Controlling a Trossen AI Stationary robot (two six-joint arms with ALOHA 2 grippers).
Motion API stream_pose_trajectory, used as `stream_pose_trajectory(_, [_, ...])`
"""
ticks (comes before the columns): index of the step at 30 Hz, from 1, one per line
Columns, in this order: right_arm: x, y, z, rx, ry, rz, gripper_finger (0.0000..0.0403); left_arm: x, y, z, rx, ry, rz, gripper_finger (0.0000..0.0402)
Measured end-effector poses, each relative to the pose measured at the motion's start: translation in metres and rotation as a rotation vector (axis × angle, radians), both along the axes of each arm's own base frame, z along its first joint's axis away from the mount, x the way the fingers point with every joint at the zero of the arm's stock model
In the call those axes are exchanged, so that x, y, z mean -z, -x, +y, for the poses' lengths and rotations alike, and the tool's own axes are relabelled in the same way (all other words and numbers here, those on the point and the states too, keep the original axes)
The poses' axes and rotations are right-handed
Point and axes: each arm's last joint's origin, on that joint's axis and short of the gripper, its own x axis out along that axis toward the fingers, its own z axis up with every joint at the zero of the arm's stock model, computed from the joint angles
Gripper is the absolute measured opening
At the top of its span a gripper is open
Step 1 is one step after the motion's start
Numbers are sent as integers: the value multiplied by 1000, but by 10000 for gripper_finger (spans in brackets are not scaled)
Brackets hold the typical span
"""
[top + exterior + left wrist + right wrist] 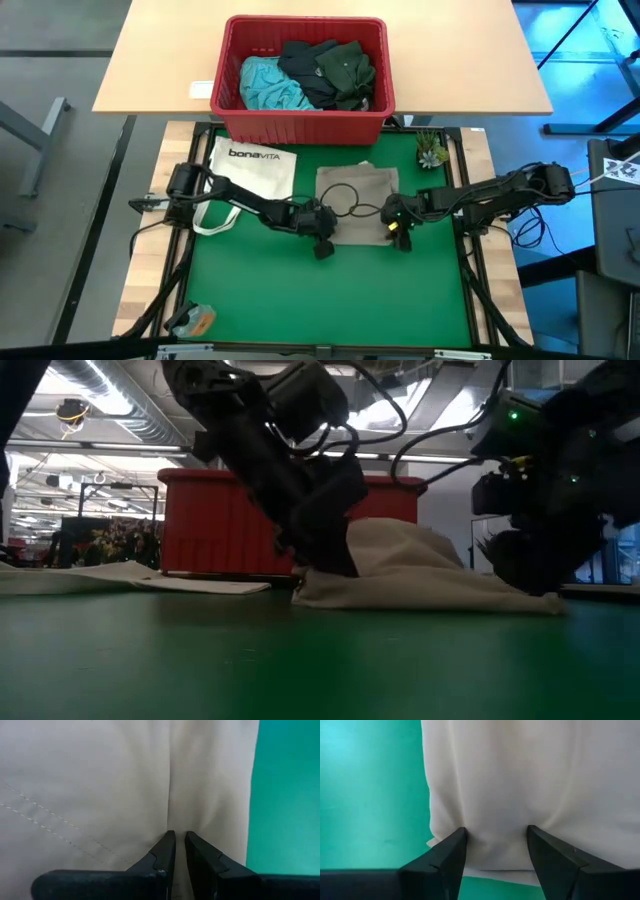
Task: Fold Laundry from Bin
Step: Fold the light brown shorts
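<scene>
Left gripper [180, 836] pinched shut on khaki-tan garment [358, 203]; right gripper [496, 831] open, astride its edge

The khaki-tan garment [358, 203] is showing as soft matt woven cloth with stitched seams, creasing between the smooth, dark, plastic-looking fingers [167, 851] of the left gripper [180, 840]. Under it the table mat [330, 300] is looking flat, green and matt. Behind the garment, the bin [300, 128] is showing glossy red plastic, holding more soft cloth. Beyond the bin, a tabletop [160, 60] is looking like smooth pale wood.
</scene>
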Motion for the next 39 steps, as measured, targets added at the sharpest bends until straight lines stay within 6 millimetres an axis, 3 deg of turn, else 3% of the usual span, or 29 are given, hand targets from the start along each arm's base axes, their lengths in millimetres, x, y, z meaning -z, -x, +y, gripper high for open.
stream_pose_trajectory(6, [0,2,7,-46,-250,-2,209,-1,2,-29,42,121,-17,42])
stream_pose_trajectory(11, [-4,3,10,-47,-357,-1,209,-4,6,-51,47,178,-40,42])
stream_pose_trajectory(18, [-39,-5,8,-69,-323,-110,209,-35,8,-61,83,210,-150,42])
stream_pose_trajectory(22, [-65,-6,6,-73,-212,-184,209,-57,10,-53,70,187,-214,42])
stream_pose_trajectory(26, [-82,-5,0,-32,29,-219,209,-77,11,-37,24,118,-275,44])
stream_pose_trajectory(32, [-78,-7,-11,21,389,-153,209,-93,10,1,-53,93,-320,76])
stream_pose_trajectory(39, [-72,-10,-13,-86,498,-100,209,-81,12,42,-96,73,-211,154])
